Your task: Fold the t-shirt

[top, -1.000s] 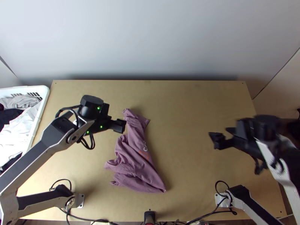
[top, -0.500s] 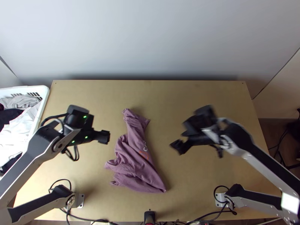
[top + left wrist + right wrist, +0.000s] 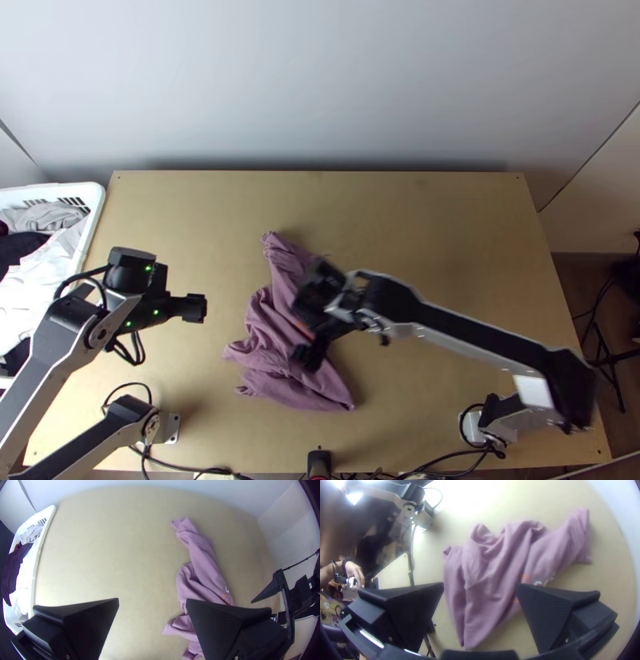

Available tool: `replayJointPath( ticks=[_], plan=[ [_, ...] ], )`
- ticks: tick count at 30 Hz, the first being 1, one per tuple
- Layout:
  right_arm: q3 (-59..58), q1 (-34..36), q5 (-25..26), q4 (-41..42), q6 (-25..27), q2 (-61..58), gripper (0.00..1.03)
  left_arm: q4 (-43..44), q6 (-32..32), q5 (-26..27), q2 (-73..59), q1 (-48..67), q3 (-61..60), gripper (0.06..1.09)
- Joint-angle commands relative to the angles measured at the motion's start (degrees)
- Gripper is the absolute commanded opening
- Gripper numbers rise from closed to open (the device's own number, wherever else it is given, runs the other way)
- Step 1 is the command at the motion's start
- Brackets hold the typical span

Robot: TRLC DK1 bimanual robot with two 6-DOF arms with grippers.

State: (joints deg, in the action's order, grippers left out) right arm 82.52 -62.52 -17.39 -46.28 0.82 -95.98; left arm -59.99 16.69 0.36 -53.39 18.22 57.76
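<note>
The mauve t-shirt lies bunched in a long, wrinkled heap left of the table's middle, narrow at its far end and wider near the front. My left gripper is over the table to the left of the shirt. In its wrist view, the left gripper stands open, with nothing between its fingers. Above the shirt's lower part is my right gripper, hiding some of the cloth. The right gripper is open in its wrist view, the shirt lying beyond the fingers, not held.
A white basket with white, grey and dark clothes stands at the table's left edge. Bare wood of the table stretches to the right. Cables run along the near edge. In the right wrist view, a person's hand is off beyond the table.
The right arm has swung left from the table's right side to over the shirt. My left gripper has drawn back left and slightly toward the near edge. The shirt lies as before.
</note>
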Motion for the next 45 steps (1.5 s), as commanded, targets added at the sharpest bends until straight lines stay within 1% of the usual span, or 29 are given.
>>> replayJointPath(
  ticks=[1, 5, 10, 13, 19, 20, 21, 24, 26, 27, 31, 35, 40, 45],
  plan=[
    [10.03, -7.09, -1.07, 0.05, 0.76, -9.84, 0.99, -0.48, 0.1, -0.01, 3.99, -3.19, -3.35, 1.04],
    [12.14, -8.32, -1.33, 0.14, 0.85, -13.61, 0.99, -0.66, 0.1, -0.01, 5.49, -4.51, -4.76, 1.04],
    [14.25, -8.05, -1.25, 0.75, 2.17, -18.36, 0.99, -0.66, 0.28, 0.25, 6.63, -4.95, -5.9, 1.04],
    [15.21, -7.79, -1.25, 1.81, 2.43, -20.47, 0.94, -0.66, 0.45, 0.25, 6.89, -5.03, -6.34, 1.04],
    [15.39, -7.0, 0.6, 4.01, 2.7, -24.25, 0.92, -0.48, 0.98, 0.34, 6.89, -5.12, -6.43, 1.04],
    [15.39, -7.0, 1.22, 4.01, 2.7, -24.51, 0.87, -0.48, 1.07, 0.34, 6.89, -5.12, -6.34, 1.04],
    [15.13, -7.0, 1.57, 4.53, 2.7, -24.6, 0.77, -0.48, 1.07, 0.34, 6.98, -5.3, -6.34, 1.04],
    [13.9, -7.0, 2.8, 6.47, 2.78, -23.81, 0.4, -0.48, 1.07, 0.34, 7.42, -5.3, -6.6, 1.04],
    [13.9, -6.82, 3.32, 6.56, 3.14, -23.11, 0.11, -0.57, 1.07, 0.34, 7.68, -5.3, -6.6, 1.04],
    [13.9, -6.56, 3.85, 6.47, 3.22, -22.32, 0.02, -0.57, 1.24, 0.34, 7.77, -5.3, -6.6, 1.04],
    [13.02, -4.36, 5.08, 5.76, 3.05, -18.1, 0.03, -0.57, 1.51, 0.43, 7.86, -5.21, -6.08, 1.04],
    [12.05, 0.38, 5.96, 5.41, 3.14, -11.68, 0.03, -0.57, 2.12, 0.43, 7.77, -4.86, -4.93, 1.04],
    [10.64, 9.44, 6.58, 1.72, 3.4, -2.89, 0.03, -0.83, 2.21, 0.43, 7.68, -4.16, -3.88, 1.04],
    [3.44, 21.04, 6.75, 0.23, 4.37, 7.39, 0.03, -0.92, 2.82, 0.52, 7.42, -1.61, -3.62, 1.04]
  ],
)
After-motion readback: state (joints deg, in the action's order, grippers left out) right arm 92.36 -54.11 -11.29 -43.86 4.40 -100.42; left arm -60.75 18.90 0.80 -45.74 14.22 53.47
